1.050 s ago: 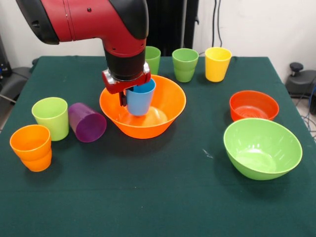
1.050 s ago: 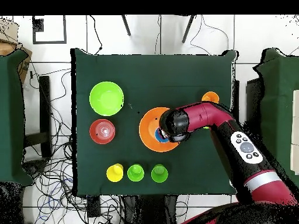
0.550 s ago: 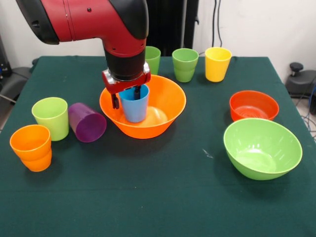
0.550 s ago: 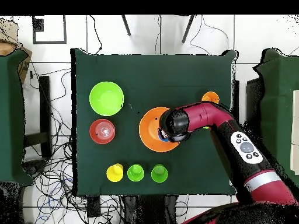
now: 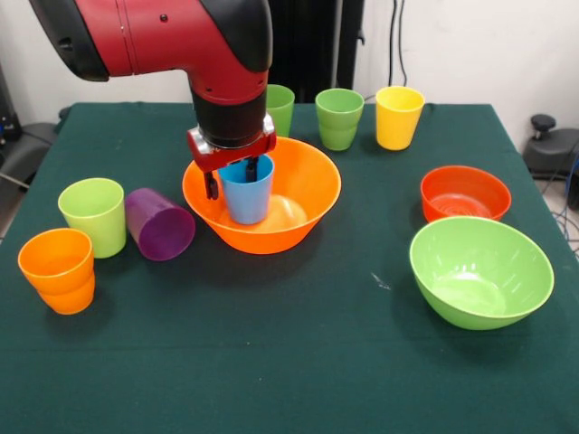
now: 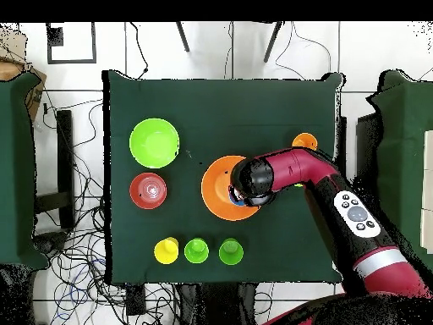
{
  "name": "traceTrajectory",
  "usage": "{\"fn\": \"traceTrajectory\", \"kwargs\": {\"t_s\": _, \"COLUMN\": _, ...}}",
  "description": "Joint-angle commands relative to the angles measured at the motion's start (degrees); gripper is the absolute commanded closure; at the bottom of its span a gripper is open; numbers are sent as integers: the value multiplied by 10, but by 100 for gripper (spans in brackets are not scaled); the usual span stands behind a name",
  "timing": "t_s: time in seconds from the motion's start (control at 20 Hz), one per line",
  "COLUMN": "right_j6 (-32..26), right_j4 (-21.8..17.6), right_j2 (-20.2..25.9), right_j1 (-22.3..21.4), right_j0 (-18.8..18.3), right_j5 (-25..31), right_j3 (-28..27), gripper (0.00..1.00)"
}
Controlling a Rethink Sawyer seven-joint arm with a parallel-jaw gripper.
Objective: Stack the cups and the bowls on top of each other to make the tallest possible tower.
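We see bright, even light from above; soft shadows pool under each bowl on the surface (image 5: 298, 362). A pale glare sits inside the orange bowl (image 5: 312, 194) toward 5 o'clock. Focus holds throughout.

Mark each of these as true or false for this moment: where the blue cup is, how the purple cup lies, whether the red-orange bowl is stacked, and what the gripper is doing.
1. The blue cup stands upright inside the large orange bowl. True.
2. The purple cup stands upright. False: it lies on its side, between the lime cup and the orange bowl.
3. The red-orange bowl sits inside the lime-green bowl. False: the two stand apart on the table, each empty.
4. The gripper is at the blue cup's rim, with its fingers spread to either side of the cup. True.
5. The yellow cup stands at the table's far edge. True.
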Motion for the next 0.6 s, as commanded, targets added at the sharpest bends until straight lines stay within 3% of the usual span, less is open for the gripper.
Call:
{"fn": "traceTrajectory", "kwargs": {"t_s": 0.05, "right_j6": -110, "right_j4": -40, "right_j2": -10, "right_j1": 6, "right_j0": 19, "right_j5": -28, "right_j3": 5, "gripper": 0}}
{"fn": "traceTrajectory", "kwargs": {"t_s": 0.6, "right_j6": -137, "right_j4": 22, "right_j2": 24, "right_j1": -73, "right_j0": 3, "right_j5": 26, "right_j3": 28, "gripper": 0}}
